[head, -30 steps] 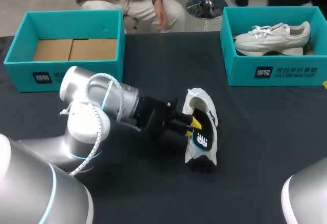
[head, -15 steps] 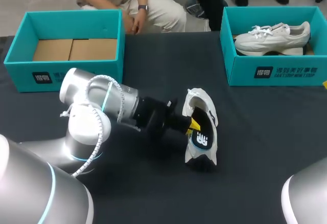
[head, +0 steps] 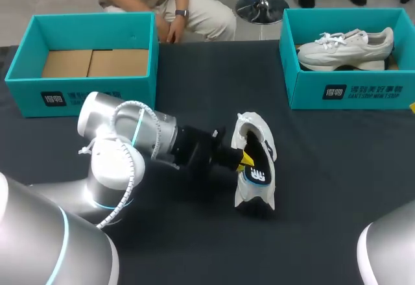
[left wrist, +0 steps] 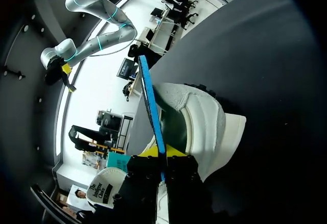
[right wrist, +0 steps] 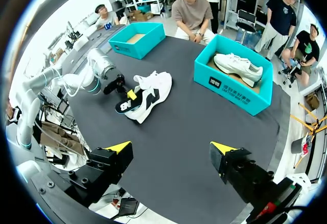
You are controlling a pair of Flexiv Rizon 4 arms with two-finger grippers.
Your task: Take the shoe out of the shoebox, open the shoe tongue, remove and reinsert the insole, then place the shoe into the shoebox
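Now left gripper (head: 244, 160) pinches the insole (head: 257, 176) at the shoe (head: 250, 126) mouth — best slide it straight along the sole; right gripper (right wrist: 171, 147) spread.

Overhead light is even and the head view is bright. The black counter (head: 324, 168) shows no glare. Soft shadow hugs the shoe (head: 248, 194). Left wrist view: white glare beyond the counter, shoe interior dark.
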